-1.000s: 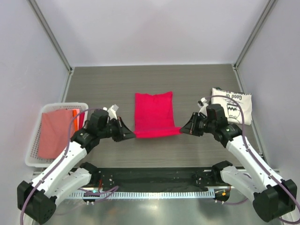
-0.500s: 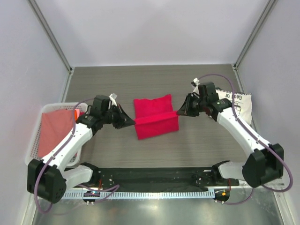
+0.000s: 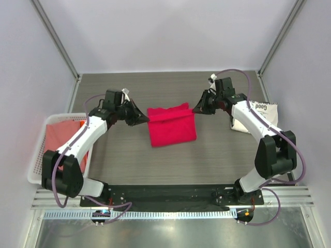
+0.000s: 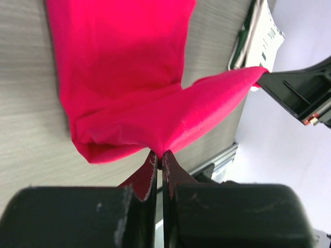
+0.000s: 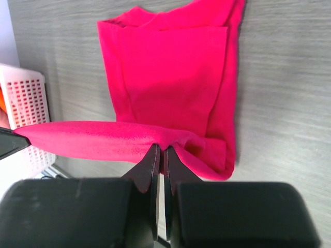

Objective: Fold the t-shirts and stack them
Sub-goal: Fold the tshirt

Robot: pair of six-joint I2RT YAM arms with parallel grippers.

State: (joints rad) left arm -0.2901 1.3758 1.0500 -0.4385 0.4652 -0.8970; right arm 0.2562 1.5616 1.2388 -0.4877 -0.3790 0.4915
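Grey wood-grain table (image 3: 155,88) inside a pale-walled enclosure, seen from above. At its middle lies the crimson-pink t-shirt (image 3: 173,133), plain and bright, folded into a compact block with soft rounded creases. Its long axis runs left to right, slightly skewed so the right end sits farther from the arm bases. The upper layer's edge is stretched taut in the air between the two grippers, above the far part of the shirt.

One second ago the shirt lay longer from near to far, with both grippers at its near corners; they have since carried that near edge away from the bases and over the rest of the shirt.

The left gripper (image 3: 146,120) has its jaws pressed together, pinching the left corner of the raised edge. The right gripper (image 3: 195,109) pinches the right corner likewise.

A cream t-shirt (image 3: 262,111) with black print lies folded at the table's right side, partly behind the right arm. A white lattice basket (image 3: 36,155) holding salmon cloth (image 3: 57,144) stands at the left
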